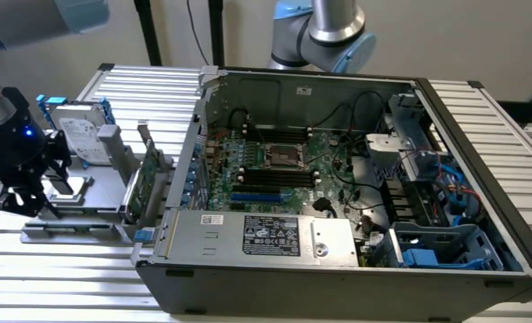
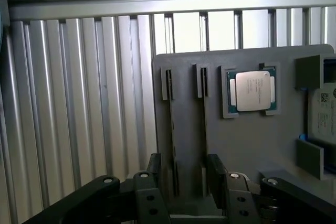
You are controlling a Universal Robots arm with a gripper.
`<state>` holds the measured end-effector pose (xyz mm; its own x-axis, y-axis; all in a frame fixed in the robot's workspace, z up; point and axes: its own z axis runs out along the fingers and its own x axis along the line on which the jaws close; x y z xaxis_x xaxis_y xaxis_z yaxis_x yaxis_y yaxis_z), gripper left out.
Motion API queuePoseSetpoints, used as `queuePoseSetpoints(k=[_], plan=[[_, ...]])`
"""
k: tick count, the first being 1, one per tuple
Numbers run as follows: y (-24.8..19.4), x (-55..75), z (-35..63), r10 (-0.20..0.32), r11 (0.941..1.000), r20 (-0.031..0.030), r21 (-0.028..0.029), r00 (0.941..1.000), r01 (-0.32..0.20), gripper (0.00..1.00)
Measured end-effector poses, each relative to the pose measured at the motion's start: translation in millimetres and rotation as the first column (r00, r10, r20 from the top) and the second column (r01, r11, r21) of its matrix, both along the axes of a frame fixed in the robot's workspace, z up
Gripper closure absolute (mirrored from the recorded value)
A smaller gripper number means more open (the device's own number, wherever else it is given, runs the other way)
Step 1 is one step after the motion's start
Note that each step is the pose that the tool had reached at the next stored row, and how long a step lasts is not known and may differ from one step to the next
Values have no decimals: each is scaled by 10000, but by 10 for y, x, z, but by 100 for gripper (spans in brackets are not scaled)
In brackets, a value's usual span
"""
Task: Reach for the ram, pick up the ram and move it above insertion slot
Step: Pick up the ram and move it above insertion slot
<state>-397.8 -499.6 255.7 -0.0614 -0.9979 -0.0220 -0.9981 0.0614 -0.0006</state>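
Observation:
My gripper (image 2: 185,179) is open, its two black fingers (image 2: 154,174) standing on either side of two narrow grooves in a grey holder (image 2: 241,145). A thin dark strip stands on edge in one groove; it looks like the ram (image 2: 170,129), and nothing is held. In the exterior view the gripper (image 1: 19,195) hangs over the holder (image 1: 77,229) at the far left, outside the open computer case (image 1: 338,282). The long black insertion slots (image 1: 279,178) lie on the green motherboard inside the case, above and below the processor socket.
A processor chip (image 2: 252,90) sits in a recess of the holder, and a silver hard drive (image 1: 77,131) and a green expansion card (image 1: 145,185) stand in it. Ribbed metal table (image 1: 59,276) surrounds everything. Cables, a power supply (image 1: 257,235) and blue drive bays crowd the case.

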Motion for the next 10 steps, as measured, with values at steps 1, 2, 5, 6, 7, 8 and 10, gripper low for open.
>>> queuePoseSetpoints(k=[1, 2, 5, 6, 7, 8, 10], plan=[[-2, 1, -19, 0, 10000, 0, 0, 10000, 0, 52], [-4, 2, -37, 0, 10000, -1, 0, 10000, 0, 52], [-11, 4, -91, 0, 10000, -1, -1, 10000, 0, 52], [-13, 5, -109, 0, 10000, -1, -1, 10000, 0, 52], [-16, 6, -127, 0, 10000, 0, 0, 10000, 0, 52], [-18, 6, -145, -1, 10000, 0, 0, 10000, 1, 52], [-24, 8, -182, 0, 10000, -1, -1, 10000, 0, 52]])
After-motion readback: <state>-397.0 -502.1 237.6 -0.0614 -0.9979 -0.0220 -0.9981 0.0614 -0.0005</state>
